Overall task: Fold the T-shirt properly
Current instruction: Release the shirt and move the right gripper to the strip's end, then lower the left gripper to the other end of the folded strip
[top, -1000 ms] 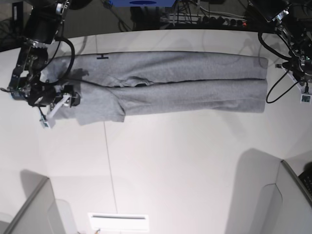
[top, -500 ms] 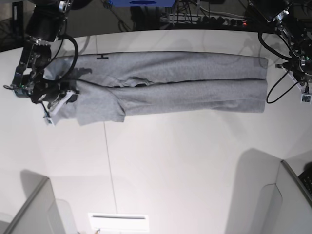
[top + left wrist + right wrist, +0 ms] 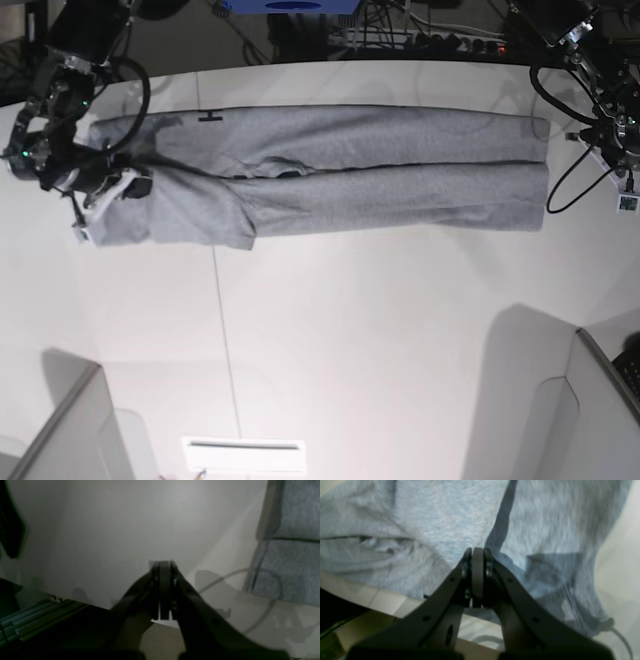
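While the right gripper (image 3: 478,551) pinches the T-shirt (image 3: 400,140), the left waits at the side

Because the T-shirt lies as a long band across the far part of the table (image 3: 400,330), with layers turned over one another, the folding looks partly done. The right gripper is at the sleeve-end portion on the base view's left, its jaws closed with what appears to be a pinch of grey cloth between the tips. That hold probably serves to draw the loose layer into line, since the fabric there is rumpled and uneven. The other end lies flatter, which may be why the left gripper (image 3: 163,565) stands off beside it, jaws together and nothing between them.

The base view gives the whole outline: a crease running along the band, a lower strip reaching nearer the front at both ends, and a small dark mark (image 3: 210,116) near the far edge. It is too coarse to show the grip. The right wrist view supplies that, with a fold edge running down to the fingertips and a shadowed gap beside it, though how much cloth is caught cannot be told. The left wrist view shows bare tabletop under the fingers and the stepped layers at that end, well apart from them.
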You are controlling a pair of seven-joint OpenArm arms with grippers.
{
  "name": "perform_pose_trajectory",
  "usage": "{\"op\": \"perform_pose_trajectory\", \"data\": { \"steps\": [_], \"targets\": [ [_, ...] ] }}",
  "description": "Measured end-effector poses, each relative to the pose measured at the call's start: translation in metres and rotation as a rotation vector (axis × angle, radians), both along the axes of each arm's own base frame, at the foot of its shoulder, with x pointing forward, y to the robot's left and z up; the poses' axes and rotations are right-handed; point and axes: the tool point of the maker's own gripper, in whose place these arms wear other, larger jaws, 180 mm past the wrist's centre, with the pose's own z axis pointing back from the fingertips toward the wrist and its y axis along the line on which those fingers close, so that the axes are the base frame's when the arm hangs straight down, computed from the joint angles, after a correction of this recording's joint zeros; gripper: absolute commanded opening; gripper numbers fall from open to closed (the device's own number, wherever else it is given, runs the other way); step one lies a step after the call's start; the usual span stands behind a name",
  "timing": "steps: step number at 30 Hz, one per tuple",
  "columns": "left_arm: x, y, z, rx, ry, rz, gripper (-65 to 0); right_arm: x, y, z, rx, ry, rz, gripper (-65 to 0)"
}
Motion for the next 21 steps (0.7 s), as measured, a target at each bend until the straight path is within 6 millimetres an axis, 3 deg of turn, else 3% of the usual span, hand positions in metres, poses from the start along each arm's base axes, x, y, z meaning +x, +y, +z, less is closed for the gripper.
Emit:
{"op": "perform_pose_trajectory", "data": {
  "steps": [5,12,15,21],
  "targets": [
    [0.001,-0.001,0.0,0.0,0.002,-0.004,-65.0,0.001,0.005,0.011,0.01,-0.041,0.012,-65.0],
    [0.001,-0.002,-0.001,-0.002,0.003,-0.006,-65.0,-0.025,0.005,-0.002,-0.002,0.019,0.019,-65.0],
    [0.001,-0.002,-0.001,-0.003,0.004,-0.006,-65.0,-0.02,0.005,0.007,-0.015,-0.018,0.028,-65.0],
    [0.001,0.002,-0.001,0.004,0.011,-0.008,-65.0,-0.029,0.006,0.002,-0.016,0.005,0.032,-65.0]
  ]
}}
